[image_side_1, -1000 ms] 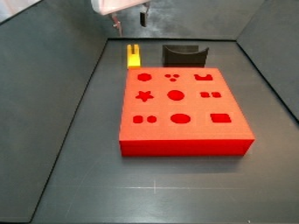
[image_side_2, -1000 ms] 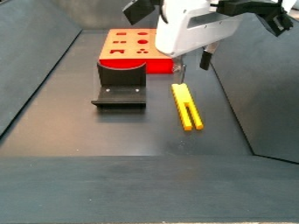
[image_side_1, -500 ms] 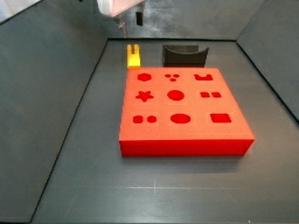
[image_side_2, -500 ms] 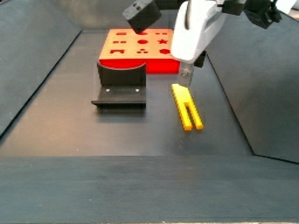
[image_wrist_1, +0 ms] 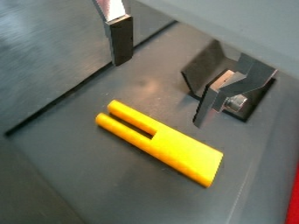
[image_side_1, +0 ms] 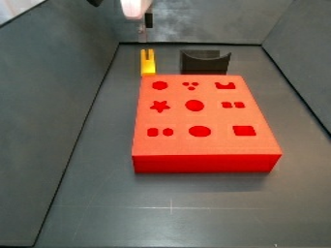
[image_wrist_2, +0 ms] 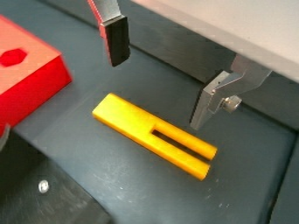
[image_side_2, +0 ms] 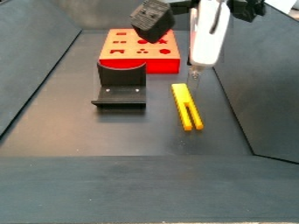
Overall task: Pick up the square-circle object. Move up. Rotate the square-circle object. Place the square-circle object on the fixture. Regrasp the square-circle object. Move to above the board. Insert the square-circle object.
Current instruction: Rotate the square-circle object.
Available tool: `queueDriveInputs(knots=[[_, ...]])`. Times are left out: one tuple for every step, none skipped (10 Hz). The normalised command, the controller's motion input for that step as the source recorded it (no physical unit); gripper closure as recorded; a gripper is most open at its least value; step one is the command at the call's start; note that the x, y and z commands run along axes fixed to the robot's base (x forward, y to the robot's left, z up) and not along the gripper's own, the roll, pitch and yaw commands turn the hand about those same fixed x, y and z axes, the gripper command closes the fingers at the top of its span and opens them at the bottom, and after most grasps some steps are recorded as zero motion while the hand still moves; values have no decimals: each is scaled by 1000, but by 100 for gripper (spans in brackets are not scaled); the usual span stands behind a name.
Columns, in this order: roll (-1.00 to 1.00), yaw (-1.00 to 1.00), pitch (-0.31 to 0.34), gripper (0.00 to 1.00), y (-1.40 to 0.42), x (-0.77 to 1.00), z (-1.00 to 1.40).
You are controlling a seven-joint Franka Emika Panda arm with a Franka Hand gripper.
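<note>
The square-circle object (image_side_2: pixel 187 107) is a slim yellow peg with a slot at one end, lying flat on the dark floor between the fixture (image_side_2: pixel 121 87) and the right wall. It also shows in both wrist views, as the peg (image_wrist_1: pixel 158 144) and the peg (image_wrist_2: pixel 152 136). My gripper (image_side_2: pixel 195 72) hangs open above the peg's far end, not touching it. In both wrist views the gripper (image_wrist_1: pixel 163 74), (image_wrist_2: pixel 163 74) has only bare floor between its fingers (image_wrist_2: pixel 114 39). The red board (image_side_1: pixel 200 121) with shaped holes lies flat, and the peg (image_side_1: pixel 147 61) lies past its far left corner.
The fixture (image_side_1: pixel 203 61) stands just behind the board's far edge, and its dark plates (image_wrist_1: pixel 211 61) show beside the peg. A corner of the board (image_wrist_2: pixel 24 74) lies close to the peg. Sloping dark walls (image_side_1: pixel 77 116) close in the floor on both sides.
The hand has turned about its vertical axis above the peg and now shows narrow, edge-on in a side view. The peg, the fixture and the board have not moved.
</note>
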Motion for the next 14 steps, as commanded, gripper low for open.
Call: queueDriveInputs(knots=[[2,1000,-7,0,1,32,-25],[2,1000,-7,0,1,32,-25],[2,1000,-8,0,1,32,-25],[2,1000,-8,0,1,32,-25],[2,1000,-8,0,1,32,-24],[2,1000,-9,0,1,32,-24],[2,1000,-9,0,1,32,-24],[2,1000,-10,0,1,32,-24],[3,1000,-10,0,1,32,-24],[3,1000,-11,0,1,33,-24],[3,1000,-12,0,1,33,-24],[3,1000,-13,0,1,32,-24],[3,1000,-14,0,1,32,-24],[4,1000,-15,0,1,32,-24]])
